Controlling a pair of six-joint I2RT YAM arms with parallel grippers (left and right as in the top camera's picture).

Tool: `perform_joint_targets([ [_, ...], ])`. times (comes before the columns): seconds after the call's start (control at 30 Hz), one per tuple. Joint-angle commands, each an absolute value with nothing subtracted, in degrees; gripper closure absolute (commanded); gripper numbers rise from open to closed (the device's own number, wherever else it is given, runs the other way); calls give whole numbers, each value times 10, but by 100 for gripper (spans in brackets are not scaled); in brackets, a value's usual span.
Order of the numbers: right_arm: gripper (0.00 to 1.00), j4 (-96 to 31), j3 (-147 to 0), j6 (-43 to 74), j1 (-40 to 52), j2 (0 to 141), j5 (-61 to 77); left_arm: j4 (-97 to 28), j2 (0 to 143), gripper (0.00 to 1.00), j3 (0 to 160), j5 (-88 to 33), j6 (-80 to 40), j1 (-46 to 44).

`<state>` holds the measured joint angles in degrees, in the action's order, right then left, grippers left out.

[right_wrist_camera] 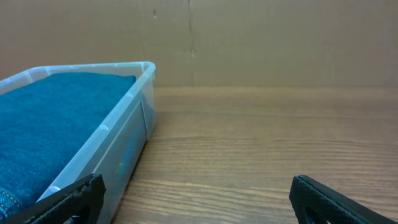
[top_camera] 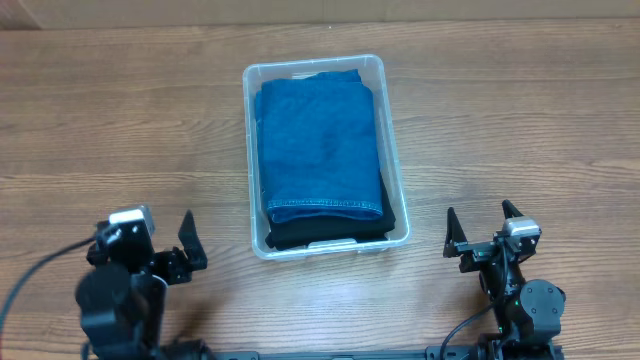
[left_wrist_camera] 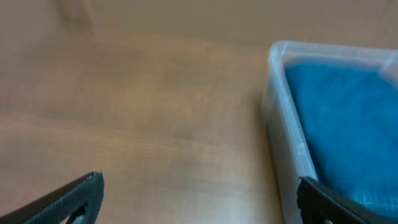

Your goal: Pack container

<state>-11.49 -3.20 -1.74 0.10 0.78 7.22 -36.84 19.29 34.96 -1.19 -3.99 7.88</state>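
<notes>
The clear plastic container stands at the table's middle, holding a folded blue denim cloth on top of a black folded cloth. The container also shows in the left wrist view and in the right wrist view, with the blue cloth inside. My left gripper is open and empty, to the container's lower left. My right gripper is open and empty, to its lower right. Both are apart from the container.
The wooden table runs out on all sides of the container. A brown cardboard wall stands behind the table's far edge.
</notes>
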Motion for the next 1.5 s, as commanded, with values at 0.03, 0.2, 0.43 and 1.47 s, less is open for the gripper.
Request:
perform_joint_targets([
  [0.03, 0, -111, -34, -17, 4, 2, 71, -183, 75, 0, 173, -50, -17, 78],
  [0.2, 0, -111, -34, -17, 4, 2, 71, -4, 1, 0, 42, -61, -17, 78],
  [0.43, 0, -111, -34, -17, 4, 2, 71, -38, 4, 0, 3, -54, -17, 60],
  [1.47, 0, -111, -34, -17, 4, 2, 71, -39, 6, 0, 3, -54, -17, 58],
])
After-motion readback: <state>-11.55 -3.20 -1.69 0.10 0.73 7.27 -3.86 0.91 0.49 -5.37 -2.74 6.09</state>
